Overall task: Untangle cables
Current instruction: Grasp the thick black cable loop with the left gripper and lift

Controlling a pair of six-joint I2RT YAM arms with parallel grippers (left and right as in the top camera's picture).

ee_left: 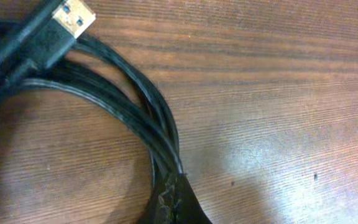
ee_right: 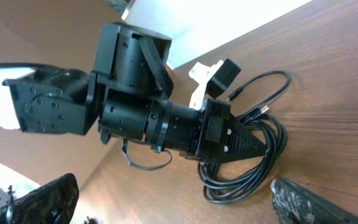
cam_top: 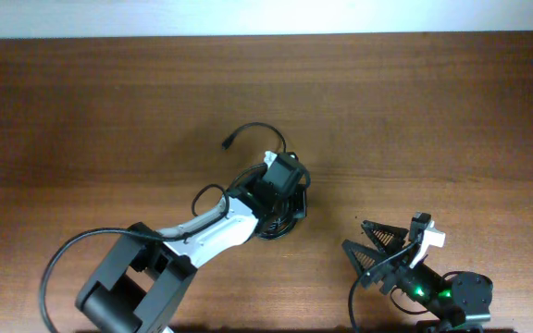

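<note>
The left arm point(cam_top: 202, 236) is reaching up from the lower left of the overhead frame toward the middle of the wooden table point(cam_top: 109, 111). The left gripper point(ee_right: 258, 147) is pointing down into the pile, its fingers pressed together into a single tip. That tip is touching the coil, but it is not clear whether a strand is pinched. The cables point(cam_top: 253, 128) are lying at the centre of the table, mostly wound into one loose coil under and around that tip. One thin loop is arching toward the upper left and ending in a small plug. In the left wrist view a gold-tipped USB plug point(ee_left: 73, 15) is resting across the strands at the upper left. The right gripper point(cam_top: 354, 235) is hovering at the lower right, well apart from the coil, its fingers spread wide and holding nothing.
</note>
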